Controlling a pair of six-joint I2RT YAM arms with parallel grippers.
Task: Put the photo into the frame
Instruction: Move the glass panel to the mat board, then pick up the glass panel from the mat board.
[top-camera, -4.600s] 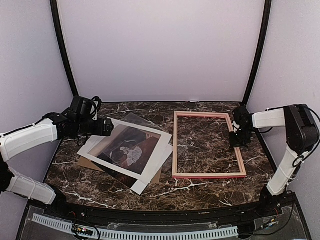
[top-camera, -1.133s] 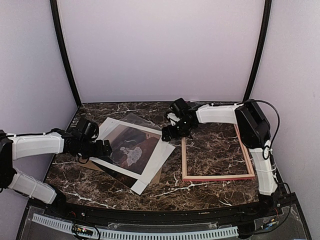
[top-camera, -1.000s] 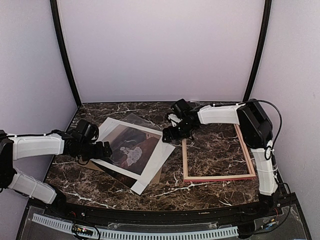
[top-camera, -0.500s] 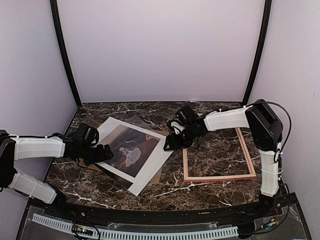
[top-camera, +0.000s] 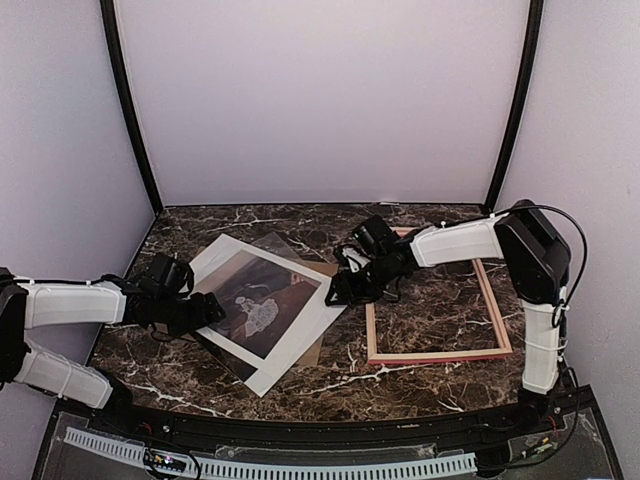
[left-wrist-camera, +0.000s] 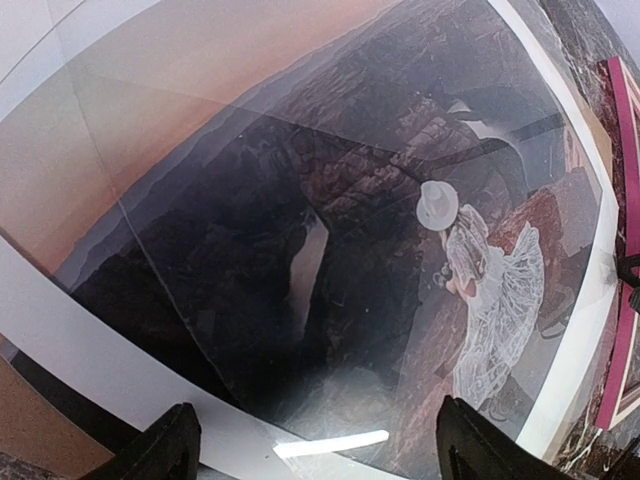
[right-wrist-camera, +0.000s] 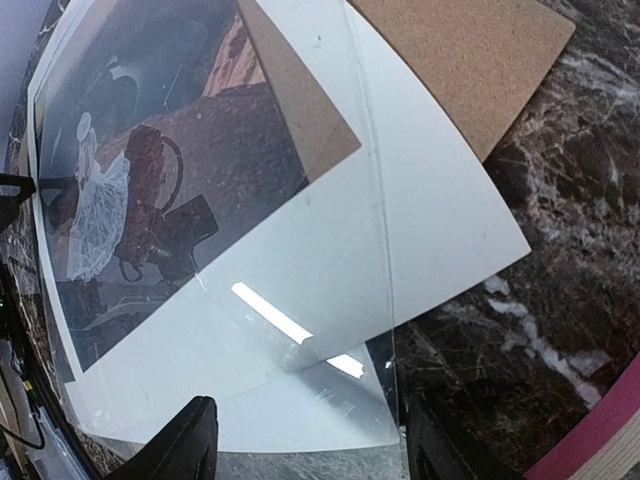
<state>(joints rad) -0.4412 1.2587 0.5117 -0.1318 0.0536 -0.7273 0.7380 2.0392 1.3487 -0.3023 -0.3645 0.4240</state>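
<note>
The photo (top-camera: 258, 300), a dark landscape with a white-dressed figure, lies face up at left centre under a white mat border (top-camera: 300, 325) and a clear sheet. The pink frame (top-camera: 440, 353) lies flat to the right, apart from the stack. My left gripper (top-camera: 205, 310) is open low over the stack's left edge; its wrist view shows the photo (left-wrist-camera: 330, 230) between wide jaws (left-wrist-camera: 315, 460). My right gripper (top-camera: 340, 290) is open over the stack's right corner; its wrist view (right-wrist-camera: 310, 450) shows the mat corner (right-wrist-camera: 440, 200) and the clear sheet's corner (right-wrist-camera: 350, 425) between its jaws.
A brown cardboard board (top-camera: 322, 268) lies under the stack, showing in the right wrist view (right-wrist-camera: 470, 50) too. The frame's rail edges the right wrist view (right-wrist-camera: 600, 450) and the left wrist view (left-wrist-camera: 625, 250). Black corner posts and lilac walls enclose the dark marble table (top-camera: 420, 385).
The frame was slid right, away from the stack. The right arm swung over to the stack's right corner, the left gripper came down to its left edge. The stack turned and slid nearer.
</note>
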